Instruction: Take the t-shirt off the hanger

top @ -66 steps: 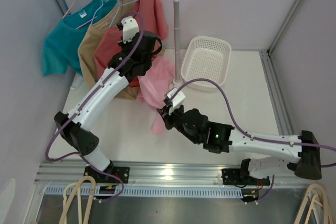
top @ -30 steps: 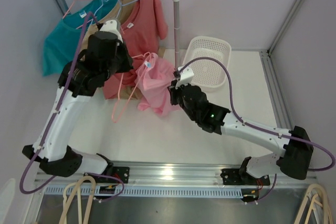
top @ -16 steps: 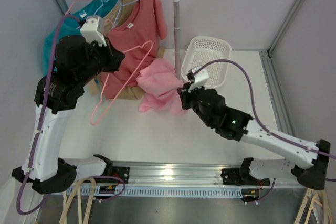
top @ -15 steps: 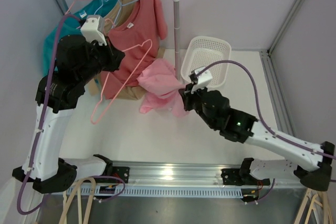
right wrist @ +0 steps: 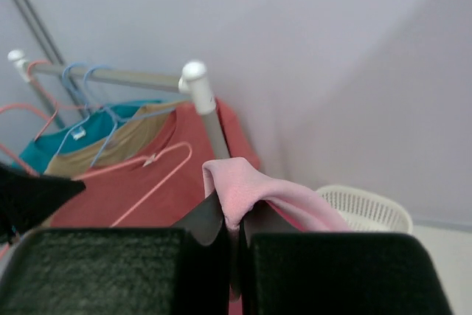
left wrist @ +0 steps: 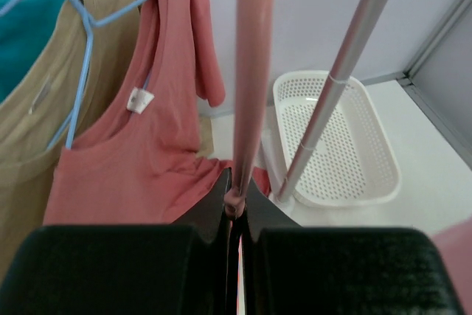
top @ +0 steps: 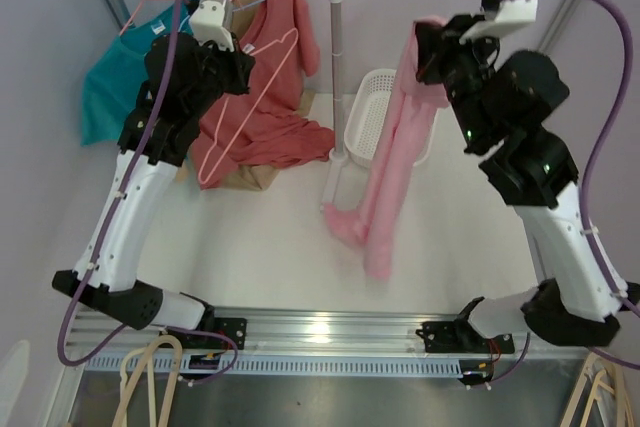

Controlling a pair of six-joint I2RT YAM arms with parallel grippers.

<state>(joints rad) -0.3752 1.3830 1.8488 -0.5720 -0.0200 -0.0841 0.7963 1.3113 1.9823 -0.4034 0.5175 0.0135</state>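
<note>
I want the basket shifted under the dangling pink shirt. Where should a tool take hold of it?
Probably the rim of the basket on its long side away from the rack pole, coming straight down. The basket sits upright and open-topped, so one finger can go inside the thin mesh wall and one outside. The pole crowds the other long side.

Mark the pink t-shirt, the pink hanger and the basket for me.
pink t-shirt [top: 400, 157], top external view, hanging middle.
pink hanger [left wrist: 249, 71], left wrist view, its bar.
basket [top: 365, 112], top external view, left wall.
</note>
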